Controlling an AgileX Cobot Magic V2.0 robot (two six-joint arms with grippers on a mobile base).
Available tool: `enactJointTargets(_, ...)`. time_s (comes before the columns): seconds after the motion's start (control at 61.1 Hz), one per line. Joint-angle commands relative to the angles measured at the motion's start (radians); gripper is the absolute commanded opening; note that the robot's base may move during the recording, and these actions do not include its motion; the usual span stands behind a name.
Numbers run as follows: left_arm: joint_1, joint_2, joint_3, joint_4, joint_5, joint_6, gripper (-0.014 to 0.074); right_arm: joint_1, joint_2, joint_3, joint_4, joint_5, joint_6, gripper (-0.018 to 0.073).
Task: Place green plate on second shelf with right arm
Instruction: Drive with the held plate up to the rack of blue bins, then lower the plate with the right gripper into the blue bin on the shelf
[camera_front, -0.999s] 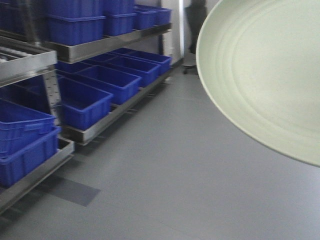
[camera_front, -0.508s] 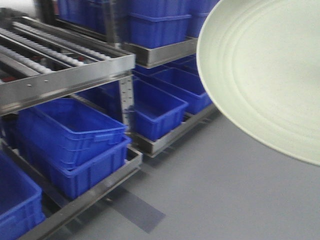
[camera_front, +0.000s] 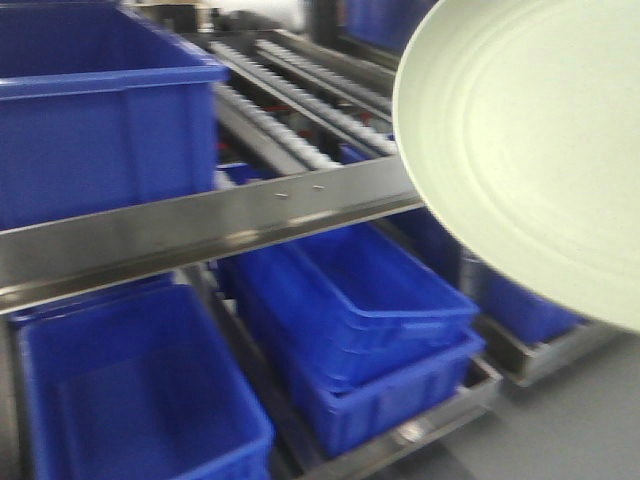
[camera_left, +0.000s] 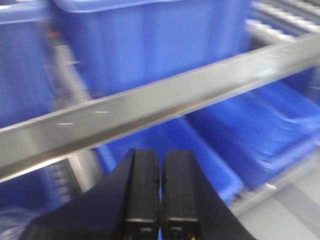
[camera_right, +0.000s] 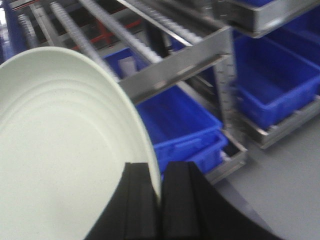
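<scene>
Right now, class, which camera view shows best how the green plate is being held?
The right wrist view: the right hand is shut on the green plate, pinching its rim edge-on. The front-facing view shows the plate's face large but no hand. The left wrist view shows only the shut, empty left hand, no plate.

Even light, motion blur (all views)

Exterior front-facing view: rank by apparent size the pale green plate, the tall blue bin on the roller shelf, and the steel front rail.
1. Pale green round plate, though nearness to the camera inflates it.
2. Tall blue plastic bin.
3. Steel front rail.
</scene>
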Motion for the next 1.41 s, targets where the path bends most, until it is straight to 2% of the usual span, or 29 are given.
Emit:
enactJointTargets(0.0, -0.002, -0.021, 0.040, -0.001, -0.082, 0.000, 0.0124, -0.004, 0.002, -0.035, 0.010, -0.108, 0.003, 0.0049)
enactJointTargets(1.392, -0.002, -0.021, 0.040, -0.001, -0.082, 0.000, 0.0124, -0.004, 0.002, -0.035, 0.010, -0.108, 0.003, 0.0049)
